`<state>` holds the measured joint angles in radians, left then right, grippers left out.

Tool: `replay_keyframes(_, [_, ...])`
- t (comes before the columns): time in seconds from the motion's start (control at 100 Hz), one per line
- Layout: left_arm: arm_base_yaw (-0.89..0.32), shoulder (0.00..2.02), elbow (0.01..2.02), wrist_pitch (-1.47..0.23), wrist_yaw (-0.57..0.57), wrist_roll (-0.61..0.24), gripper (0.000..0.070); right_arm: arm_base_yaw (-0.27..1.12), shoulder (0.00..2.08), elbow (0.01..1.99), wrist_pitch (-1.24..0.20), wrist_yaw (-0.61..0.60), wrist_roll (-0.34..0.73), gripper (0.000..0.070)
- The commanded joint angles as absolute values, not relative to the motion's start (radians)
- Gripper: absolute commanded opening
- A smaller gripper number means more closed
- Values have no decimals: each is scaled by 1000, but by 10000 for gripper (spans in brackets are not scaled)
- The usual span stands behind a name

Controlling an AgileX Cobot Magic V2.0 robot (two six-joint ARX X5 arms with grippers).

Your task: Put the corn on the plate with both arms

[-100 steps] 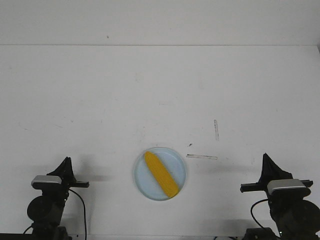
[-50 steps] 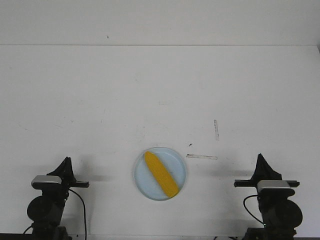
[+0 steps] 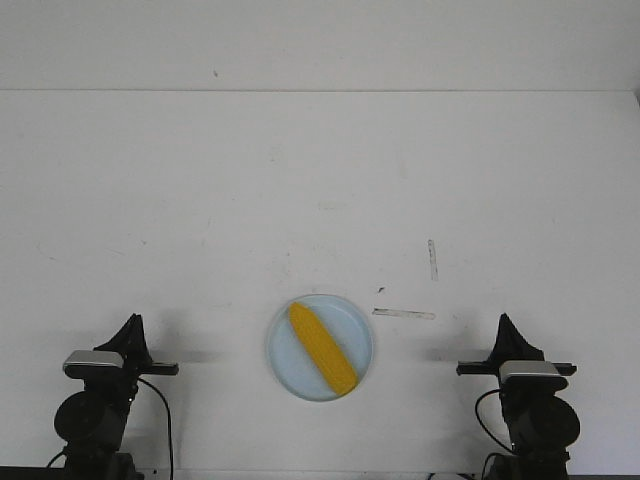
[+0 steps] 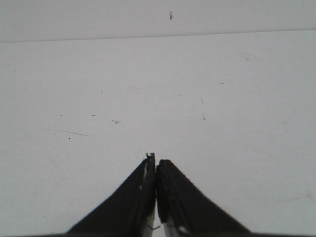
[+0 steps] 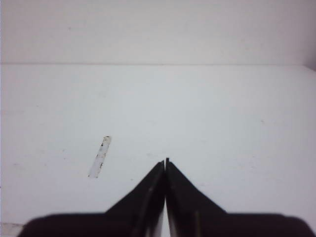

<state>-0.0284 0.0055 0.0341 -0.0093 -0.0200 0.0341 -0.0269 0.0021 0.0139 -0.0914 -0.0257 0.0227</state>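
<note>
Squarely on the pale blue plate [image 3: 320,348], near the front middle of the white desk [image 3: 320,200]: the yellow corn [image 3: 322,348], laid diagonally rim to rim, far end angled toward the left side, near end toward the right, resting wholly within the plate and touching neither arm; parked well apart on either side, at the desk's near edge, the left arm [image 3: 98,405] and the right arm [image 3: 528,405], plate roughly midway between them; left gripper [image 4: 156,165] with fingers [image 4: 173,197] pressed together tip to tip, nothing between them, pointed over bare, lightly scuffed desk; right gripper [image 5: 165,164] likewise with fingers [image 5: 185,197] closed to a hairline seam, nothing held, a pale strip of tape [image 5: 99,156] lying on the desk just off to one side of the tips; same tape strip [image 3: 404,314] seen from the front farther back, a second short strip just beside the plate's right rim; corn out of sight in both wrist views, so well clear of both pairs of fingers; silver-grey camera blocks [image 3: 93,362] atop each wrist, black cables [image 3: 160,420] trailing below.
</note>
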Motion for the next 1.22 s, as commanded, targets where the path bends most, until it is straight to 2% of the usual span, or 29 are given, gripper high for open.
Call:
replay_keyframes(0.0, [-28, 4, 14, 1, -19, 33, 0, -28, 1, 13, -71, -26, 33, 0])
replay_keyframes(1.21, [-28, 3, 14, 1, -19, 33, 0, -28, 1, 13, -45, -26, 33, 0])
